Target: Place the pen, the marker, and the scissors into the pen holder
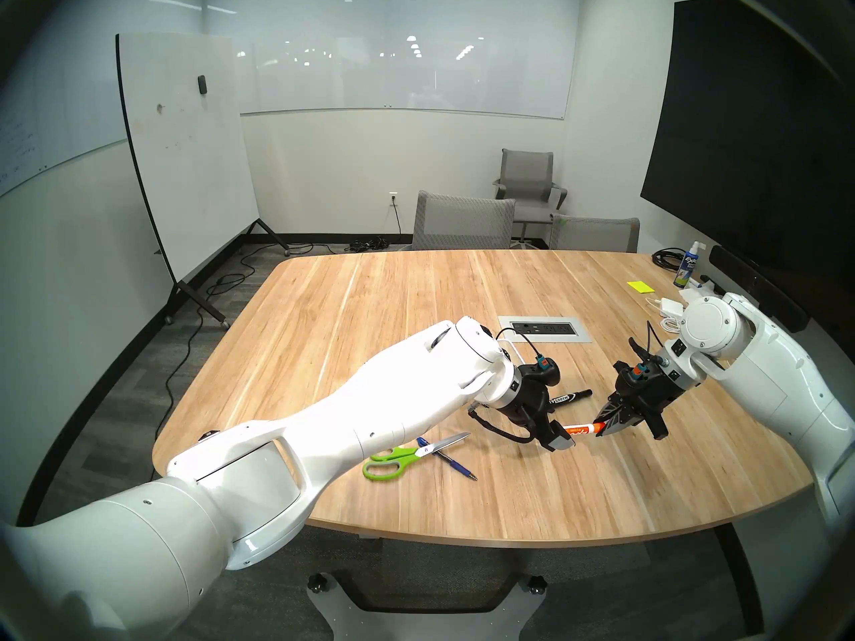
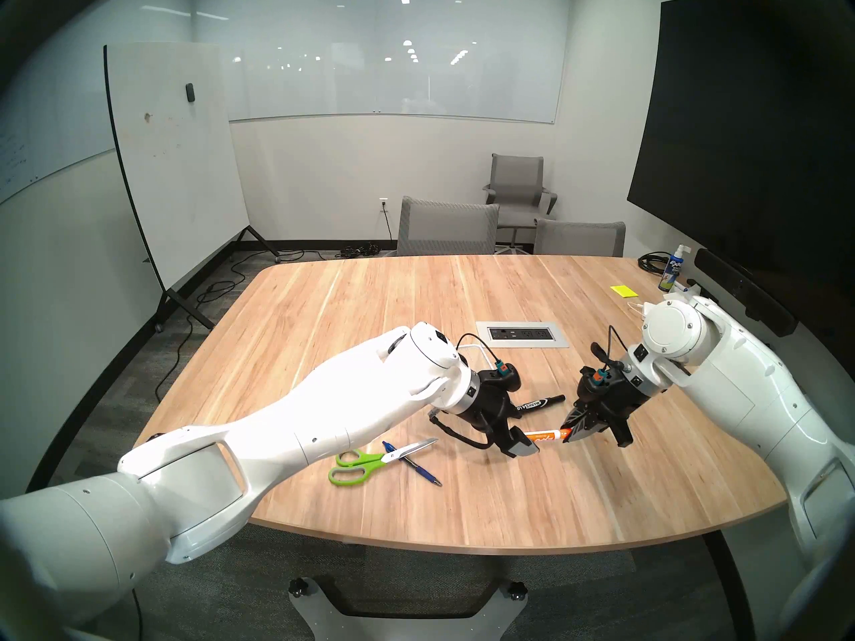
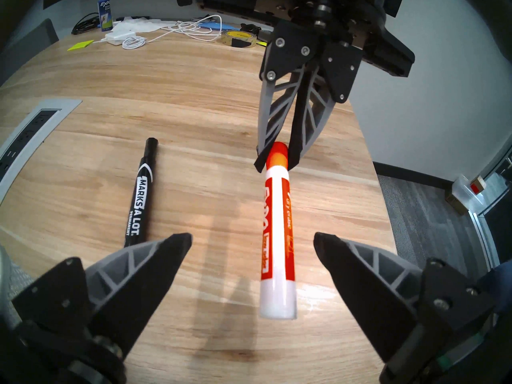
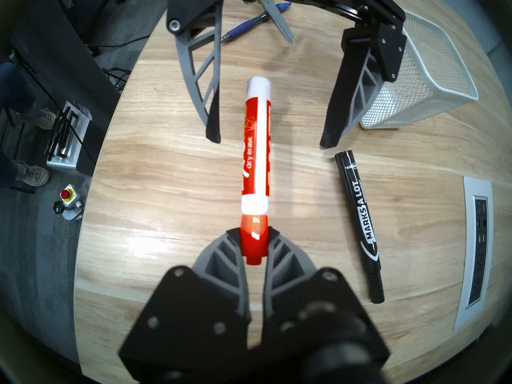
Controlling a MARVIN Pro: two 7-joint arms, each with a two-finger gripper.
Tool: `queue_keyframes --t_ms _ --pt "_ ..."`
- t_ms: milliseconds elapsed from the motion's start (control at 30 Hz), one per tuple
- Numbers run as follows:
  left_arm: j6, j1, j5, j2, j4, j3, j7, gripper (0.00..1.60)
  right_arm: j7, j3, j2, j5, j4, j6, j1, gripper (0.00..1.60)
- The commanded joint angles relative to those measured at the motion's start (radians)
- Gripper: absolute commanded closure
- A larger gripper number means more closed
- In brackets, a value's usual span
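Observation:
My right gripper (image 4: 254, 233) is shut on the orange cap end of an orange-and-white dry-erase marker (image 4: 256, 153), holding it about level just above the table. My left gripper (image 3: 252, 239) is open, with its fingers on either side of the marker's (image 3: 277, 236) white end, not touching it. A black marker (image 1: 566, 397) lies on the table behind the left gripper (image 1: 566, 434). The green-handled scissors (image 1: 407, 455) lie across the blue pen (image 1: 451, 459) near the front edge. The white mesh pen holder (image 4: 432, 78) stands behind the left gripper and is hidden in the head views.
A power outlet panel (image 1: 545, 329) is set into the table's middle. At the far right lie a spray bottle (image 1: 686, 267), yellow sticky notes (image 1: 641, 286), a white charger with cable (image 1: 666, 309) and a tape roll (image 3: 239, 38). Grey chairs (image 1: 462, 221) stand behind the table.

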Motion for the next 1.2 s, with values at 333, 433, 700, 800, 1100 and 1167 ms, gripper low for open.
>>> queue_keyframes --t_ms 333,433,700,800,1100,1167 --pt "-0.014 -0.022 0.001 -0.032 0.012 0.002 -0.019 0.58 0.000 0.007 0.003 0.000 -0.002 -0.003 0.010 1.60" --pt "-0.014 -0.021 0.001 -0.031 0.011 0.002 -0.019 0.65 0.000 0.008 0.003 0.000 -0.002 -0.003 0.010 1.60" --pt "-0.017 -0.022 0.002 -0.030 0.012 0.004 -0.026 0.89 0.000 0.008 0.003 0.000 -0.002 -0.003 0.010 1.60" --pt "-0.020 -0.022 0.003 -0.028 0.009 0.006 -0.030 0.97 0.000 0.008 0.003 0.000 -0.002 -0.003 0.010 1.60" --pt "-0.021 -0.018 0.007 -0.023 -0.004 0.008 -0.027 1.60 0.000 0.008 0.003 0.000 -0.002 -0.003 0.010 1.60" --pt "-0.021 -0.015 0.008 -0.021 -0.008 0.007 -0.024 1.60 0.000 0.008 0.003 0.000 -0.002 -0.003 0.010 1.60"
